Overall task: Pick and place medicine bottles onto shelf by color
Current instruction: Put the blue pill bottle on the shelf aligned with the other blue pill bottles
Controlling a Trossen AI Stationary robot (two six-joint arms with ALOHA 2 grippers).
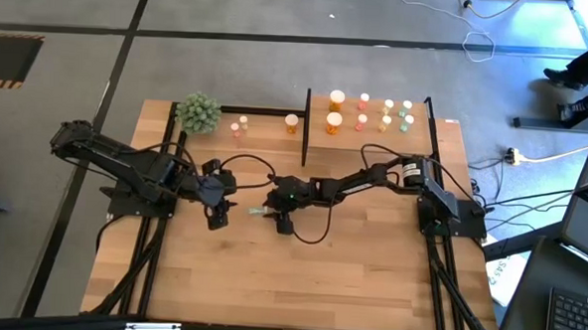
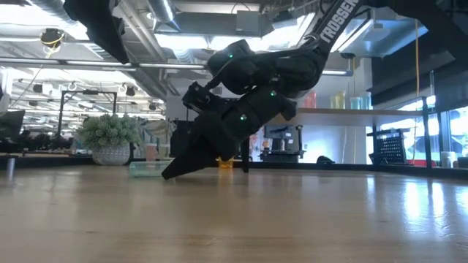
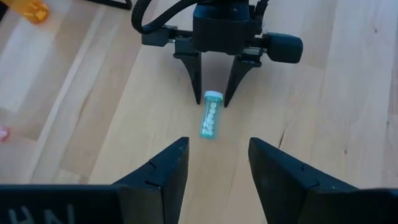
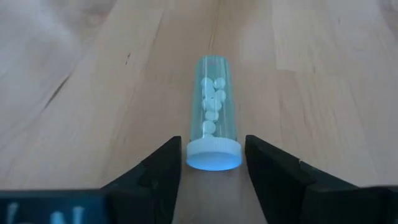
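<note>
The green bottle lies flat on the table, in the middle, between my two arms. Its long side points straight away from my right gripper, cap end first. My right fingers stand open on both sides of the cap, close but not squeezing yet. My left gripper waits just beside, open and empty.

Grey concrete floor fills the top of the high view, crossed by dark lines; white cables trail at upper right (ceiling lights glow in the low view)
</note>
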